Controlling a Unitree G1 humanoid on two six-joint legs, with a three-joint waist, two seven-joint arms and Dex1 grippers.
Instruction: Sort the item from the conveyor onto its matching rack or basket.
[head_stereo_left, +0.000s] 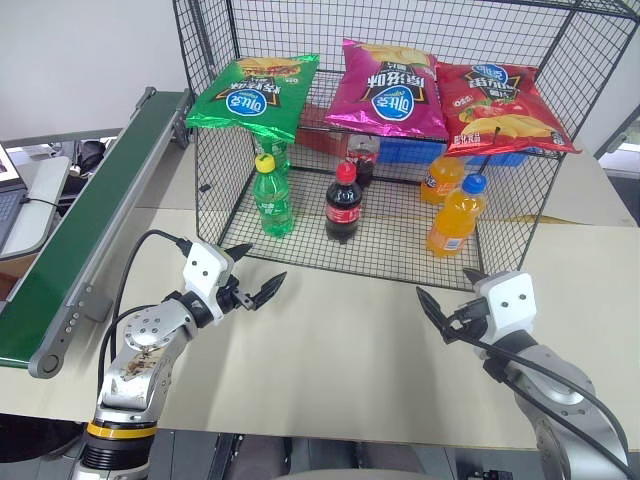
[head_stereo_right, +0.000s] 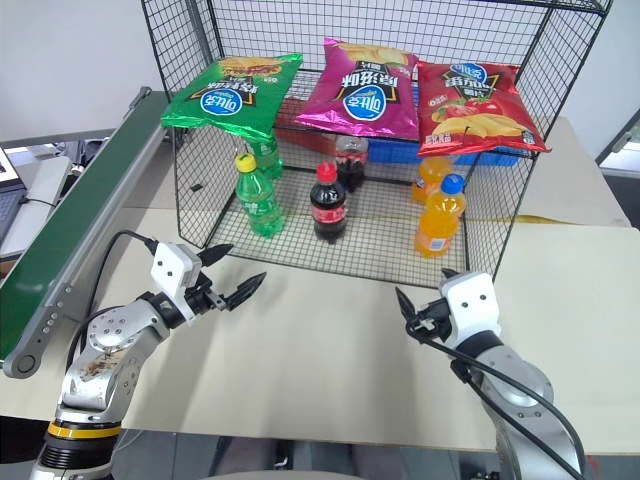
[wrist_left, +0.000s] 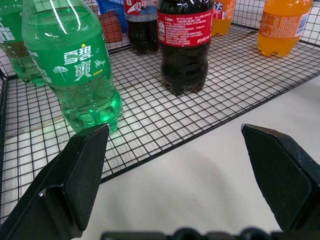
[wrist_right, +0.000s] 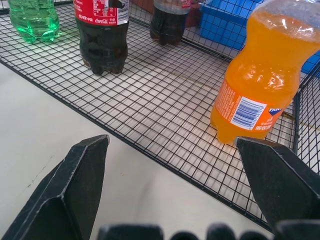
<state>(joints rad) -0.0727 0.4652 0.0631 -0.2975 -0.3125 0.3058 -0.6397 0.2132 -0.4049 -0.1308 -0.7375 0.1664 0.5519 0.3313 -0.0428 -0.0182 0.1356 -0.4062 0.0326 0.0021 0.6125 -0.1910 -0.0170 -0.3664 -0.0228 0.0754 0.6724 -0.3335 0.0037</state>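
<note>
The conveyor (head_stereo_left: 90, 215) runs along the far left, its dark green belt bare, beside the pale tabletop (head_stereo_left: 330, 340). The left tool (head_stereo_left: 252, 272) hovers over the tabletop just in front of the rack (head_stereo_left: 400, 130), its two black fingers spread wide and holding nothing. Just beyond it, the green bottle (head_stereo_left: 272, 196) stands upright on the rack's mesh floor at the front left, with a second green bottle (head_stereo_left: 273, 155) behind it. Next comes the cola bottle (head_stereo_left: 344, 203), then two orange bottles (head_stereo_left: 455, 215) on the right. Three chip bags (head_stereo_left: 385, 90) lie on the upper shelf. The right tool (head_stereo_left: 447, 301) hangs over the tabletop before the rack's right side, fingers wide apart, empty.
</note>
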